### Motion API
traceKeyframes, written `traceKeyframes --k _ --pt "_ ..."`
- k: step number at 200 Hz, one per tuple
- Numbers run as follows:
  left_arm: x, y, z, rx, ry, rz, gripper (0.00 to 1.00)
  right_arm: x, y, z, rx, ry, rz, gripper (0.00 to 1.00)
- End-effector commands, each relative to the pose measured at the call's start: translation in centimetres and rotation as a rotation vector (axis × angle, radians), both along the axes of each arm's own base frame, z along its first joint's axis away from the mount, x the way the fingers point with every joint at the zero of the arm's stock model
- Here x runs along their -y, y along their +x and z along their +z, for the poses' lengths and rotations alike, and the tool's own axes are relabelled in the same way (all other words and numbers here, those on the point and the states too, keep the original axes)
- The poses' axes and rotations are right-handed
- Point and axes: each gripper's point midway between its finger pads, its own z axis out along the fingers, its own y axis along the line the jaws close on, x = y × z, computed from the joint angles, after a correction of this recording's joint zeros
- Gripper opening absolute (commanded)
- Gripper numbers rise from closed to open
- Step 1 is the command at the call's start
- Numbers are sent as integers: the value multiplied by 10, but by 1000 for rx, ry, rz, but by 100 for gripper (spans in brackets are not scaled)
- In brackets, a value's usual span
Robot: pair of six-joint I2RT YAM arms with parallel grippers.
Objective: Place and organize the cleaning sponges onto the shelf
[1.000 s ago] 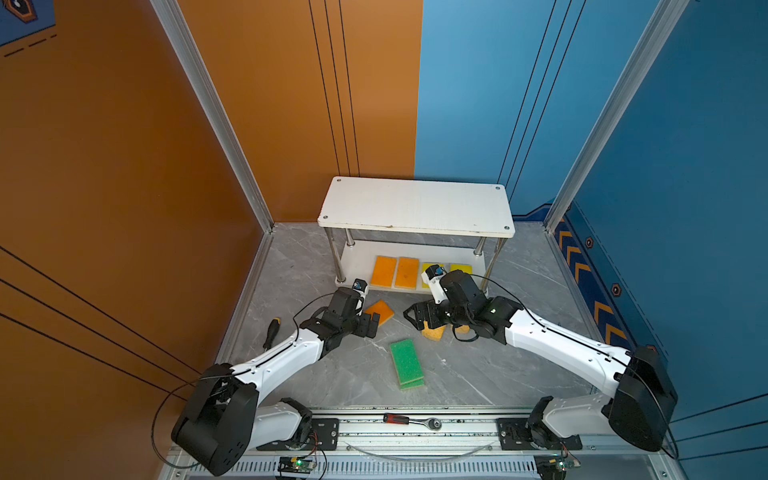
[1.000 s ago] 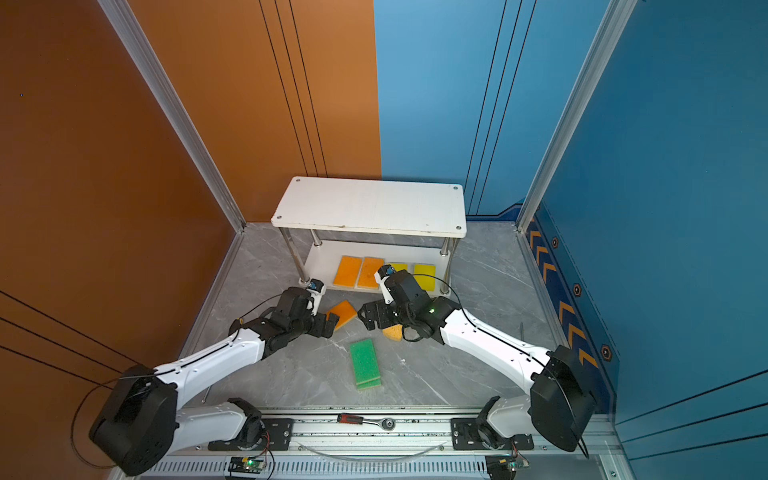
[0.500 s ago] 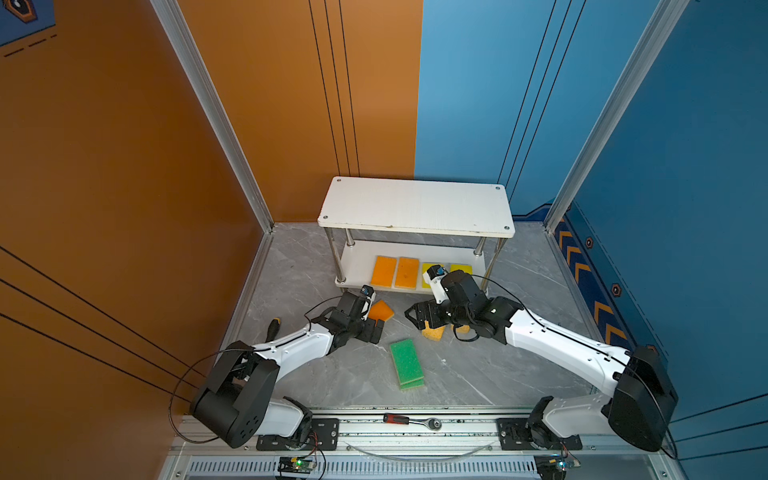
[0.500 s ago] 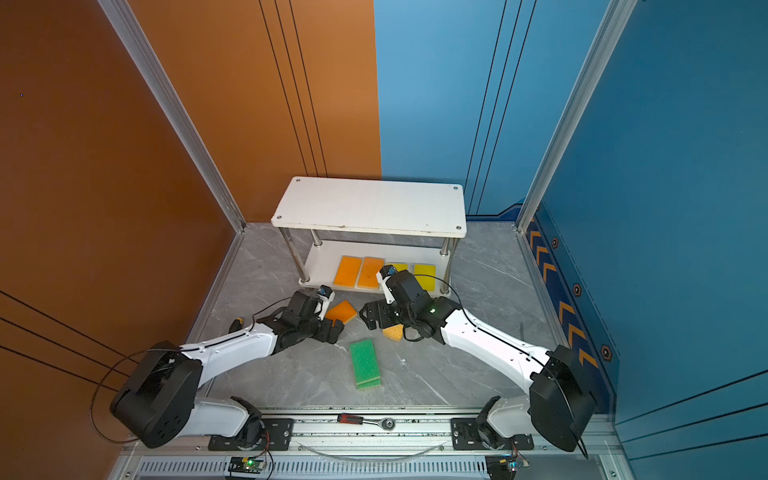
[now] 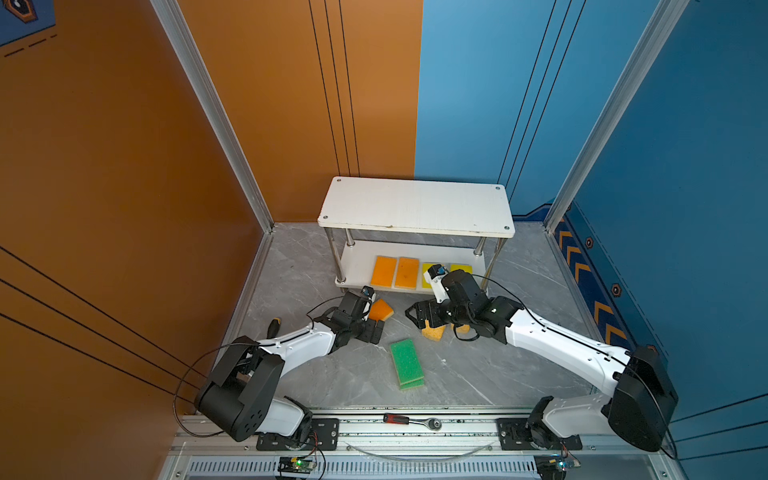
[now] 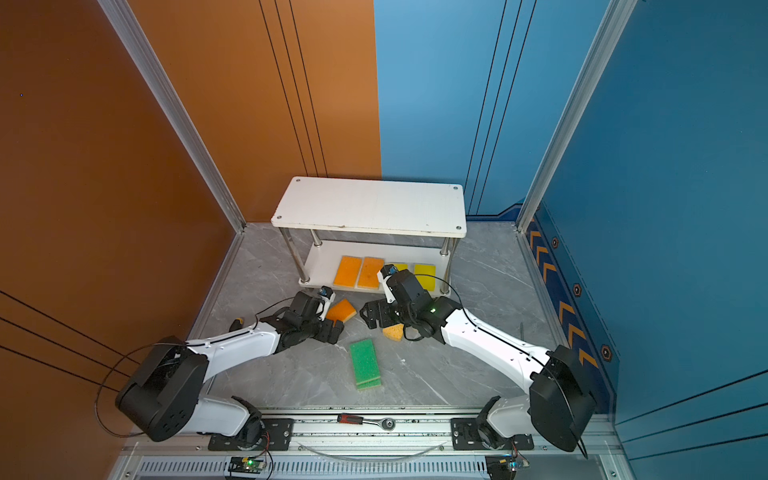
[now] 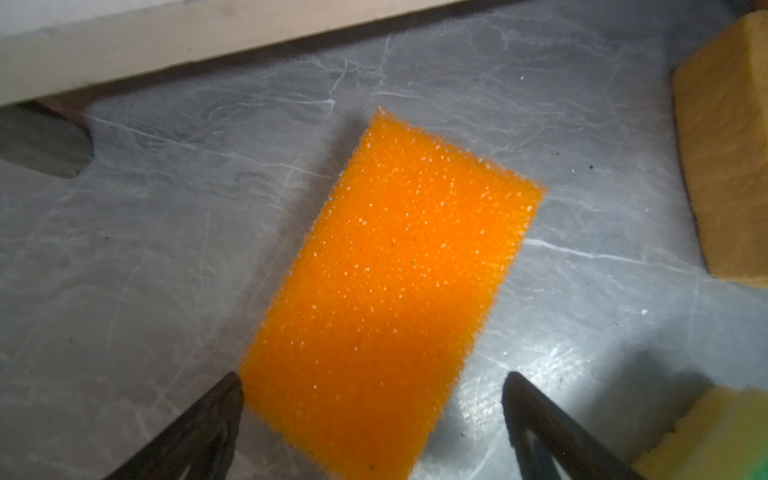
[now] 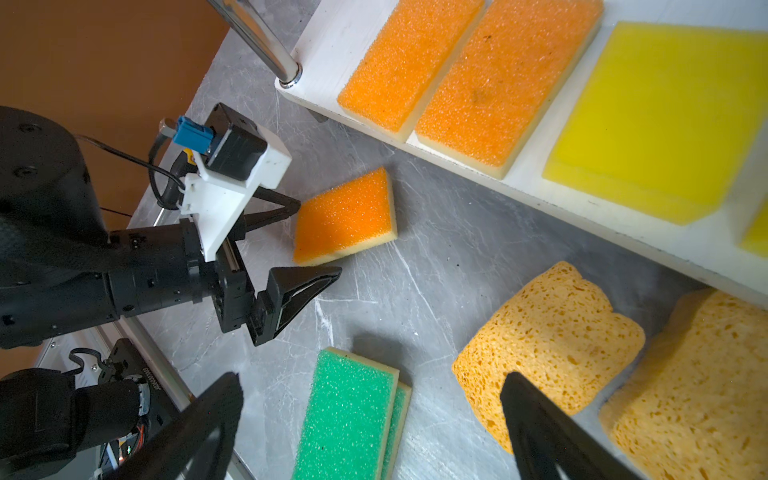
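Left hand [image 8: 318, 239]: released, fingers [image 8: 286, 278] straddling one end of the orange-topped rectangular foam sponge [image 7: 390, 291]; it lies flat on the grey marbled tabletop [image 5: 478, 374], before the white two-tier chrome-post shelf [image 5: 415, 203]
Grasp: I'd centre across its long sides; close gently, foam squashes
Right hand [image 8: 372, 378]: released, empty; near the porous yellow-orange sponges [image 8: 548, 332]

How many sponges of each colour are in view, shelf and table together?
Orange-topped sponges: 3 (2 on the lower board of the shelf, 1 on the table)
Bright yellow sponges: 2 (both on the lower board)
Green-topped sponges: 2 (stacked on the table)
Porous yellow-orange sponges: 2 (on the table)
Total: 9
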Motion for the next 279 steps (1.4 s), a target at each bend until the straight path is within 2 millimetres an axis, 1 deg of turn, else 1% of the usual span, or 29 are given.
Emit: traceKeyframes --k 1,27,34,42,70,90,135,168,199,205,226,264,279 --pt "4 3 16 27 -16 11 98 1 1 -1 -7 13 -7 96" --pt "1 5 25 36 12 7 98 1 1 -2 -8 13 -8 96" --pt "-2 6 25 34 23 16 98 1 0 -2 -9 14 -6 96" --pt "-1 7 26 29 6 12 98 1 1 -2 -10 13 -7 96" --pt "3 7 20 -16 -13 -9 98 0 0 -3 -13 21 -9 97" --pt "9 7 15 -47 -22 -35 98 0 0 -1 -11 24 -9 97" --pt "9 5 -1 -103 -3 -33 98 3 -1 0 -3 23 -12 97" --pt "8 3 0 -101 1 -28 98 5 -1 0 -1 25 -16 97" --pt "6 3 8 -74 11 -10 98 4 -1 0 -2 26 -16 97" --pt "3 -3 5 -99 26 -6 98 3 -1 1 0 29 -15 97" --pt "2 -8 4 -112 14 23 98 3 0 2 3 32 -14 97" --pt "11 -19 -3 -135 2 41 98 3 -1 1 1 34 -13 97" --pt "14 -22 -3 -134 2 40 98 2 -1 1 -1 34 -9 97"
